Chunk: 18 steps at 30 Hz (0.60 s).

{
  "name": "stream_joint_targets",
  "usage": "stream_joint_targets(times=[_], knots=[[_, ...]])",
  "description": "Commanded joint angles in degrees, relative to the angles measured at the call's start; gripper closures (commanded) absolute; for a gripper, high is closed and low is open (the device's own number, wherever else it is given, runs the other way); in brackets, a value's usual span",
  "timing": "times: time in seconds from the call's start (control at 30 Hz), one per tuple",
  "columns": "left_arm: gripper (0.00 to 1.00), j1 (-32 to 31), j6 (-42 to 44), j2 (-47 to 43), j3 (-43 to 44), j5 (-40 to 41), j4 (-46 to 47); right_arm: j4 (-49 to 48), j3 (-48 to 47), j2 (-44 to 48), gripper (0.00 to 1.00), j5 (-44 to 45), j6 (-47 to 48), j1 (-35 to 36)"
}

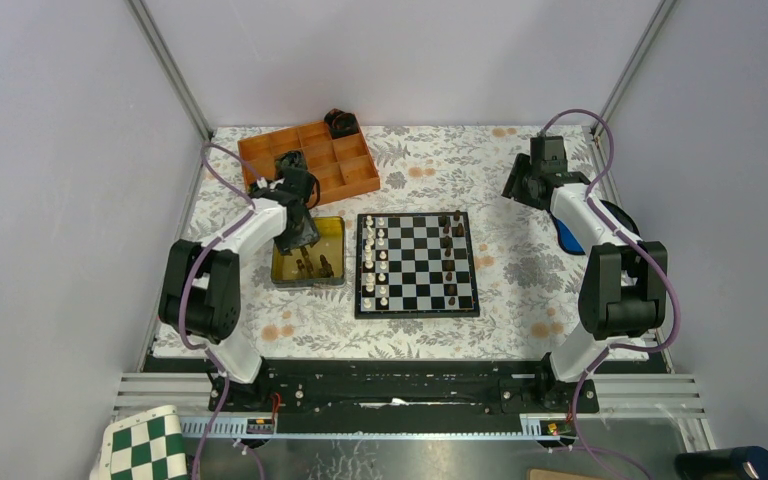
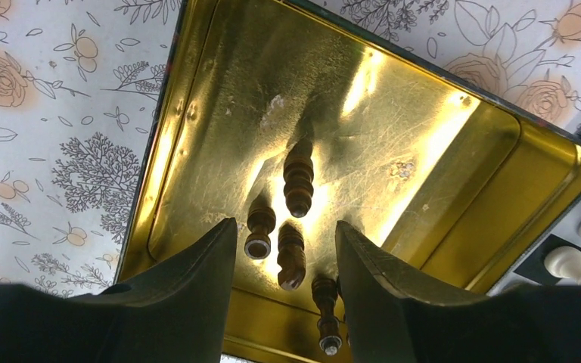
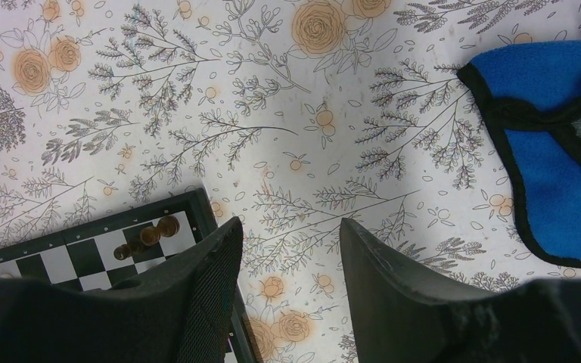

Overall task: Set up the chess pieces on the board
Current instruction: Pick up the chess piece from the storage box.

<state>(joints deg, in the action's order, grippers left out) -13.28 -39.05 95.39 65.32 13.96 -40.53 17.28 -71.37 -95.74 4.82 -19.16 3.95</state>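
The board (image 1: 418,314) lies mid-table, with white chess pieces (image 1: 375,262) in its left columns and dark brown ones (image 1: 450,250) at its right. A gold tin (image 1: 335,228) sits left of the board. My left gripper (image 1: 298,240) reaches down into the tin (image 2: 439,189). Its jaws (image 2: 286,222) stand open on either side of several dark pieces lying flat: one (image 2: 291,257) midway between the fingers, one (image 2: 259,227) near the left finger, one (image 2: 325,310) by the right finger. My right gripper (image 3: 290,221) hangs open and empty over the floral cloth, beside the board's corner (image 3: 144,208).
An orange compartment tray (image 1: 310,160) stands at the back left, with black coiled objects (image 1: 341,122) in and near it. A blue cloth (image 3: 552,144) lies at the table's right edge. A green-and-white checkered sheet (image 1: 145,445) sits at the front left.
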Motion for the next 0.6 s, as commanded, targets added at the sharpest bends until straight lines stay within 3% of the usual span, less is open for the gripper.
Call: stream_joint_targets(times=[0.0, 0.57], knots=[[0.43, 0.77, 0.97, 1.78, 1.57, -0.56, 2.56, -1.63, -0.69, 0.66, 0.43, -0.71, 0.12, -0.20], [0.58, 2.01, 2.08, 6.12, 4.19, -0.42, 2.91, -1.08, -1.39, -0.54, 0.43, -0.37, 0.43, -0.21]])
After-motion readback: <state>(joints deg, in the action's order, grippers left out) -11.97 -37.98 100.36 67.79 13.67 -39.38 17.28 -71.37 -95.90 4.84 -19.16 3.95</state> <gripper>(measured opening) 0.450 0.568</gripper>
